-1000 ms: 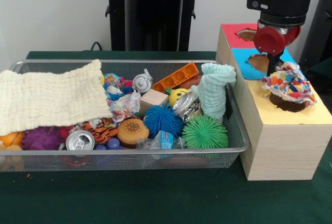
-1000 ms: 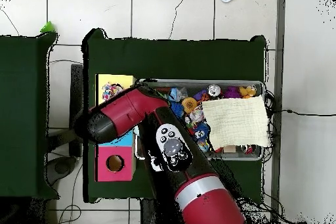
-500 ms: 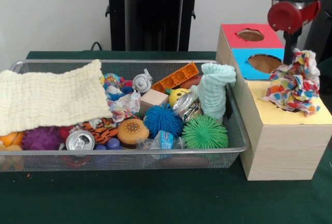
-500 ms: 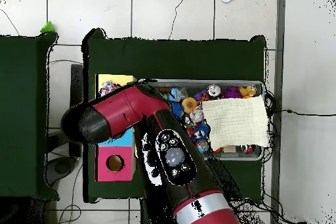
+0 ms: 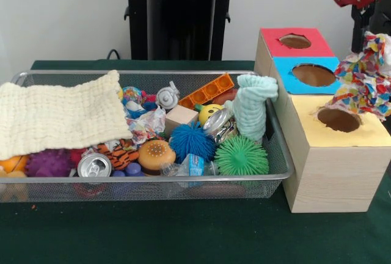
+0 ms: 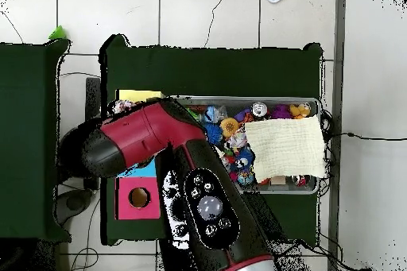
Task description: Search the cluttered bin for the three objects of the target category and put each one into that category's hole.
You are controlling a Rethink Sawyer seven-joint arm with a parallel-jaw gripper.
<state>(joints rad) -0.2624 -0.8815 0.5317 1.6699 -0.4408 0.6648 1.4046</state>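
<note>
Reference landmark: the wooden box [image 5: 327, 154] right of the wire bin [image 5: 140, 184]. The bin holds a cream cloth [image 5: 61, 117] and a mint cloth [image 5: 252, 106] leaning at its right wall. A second ago the patterned cloth [image 5: 365, 84] sat bunched in the yellow hole [image 5: 339, 119]; it now hangs above the box, clear of it, so the deposit appears undone. The gripper [image 5: 360, 22] carries it; its fingers are closed on the cloth. Room is open above the box.
</note>
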